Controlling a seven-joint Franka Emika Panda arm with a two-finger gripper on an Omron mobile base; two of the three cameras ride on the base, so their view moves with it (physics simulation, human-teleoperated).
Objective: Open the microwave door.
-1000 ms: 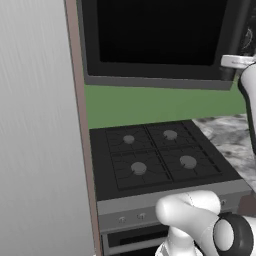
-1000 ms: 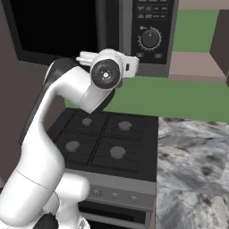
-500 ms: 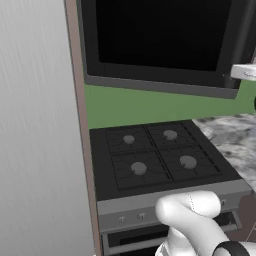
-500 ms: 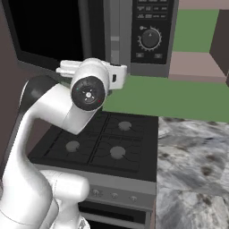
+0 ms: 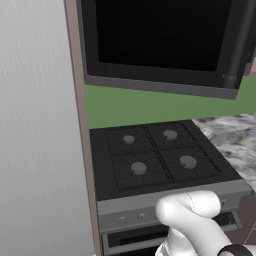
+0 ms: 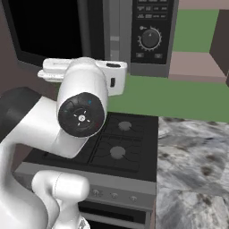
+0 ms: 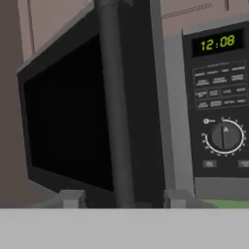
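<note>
Microwave door (image 7: 73, 121) was seen swung partly out from the body, with its tall bar handle (image 7: 114, 112) running down the middle of the hand view. End effector (image 7: 121, 197) was parked back from that handle, with the bar ahead of the finger tips; fingers were spread, and weren't touching the bar. Control panel (image 7: 219, 102) with a lit clock and a round knob (image 7: 223, 137) was sat beside the door. Stove (image 5: 155, 157) was spotted below, next to the marble desk (image 6: 192, 165).
</note>
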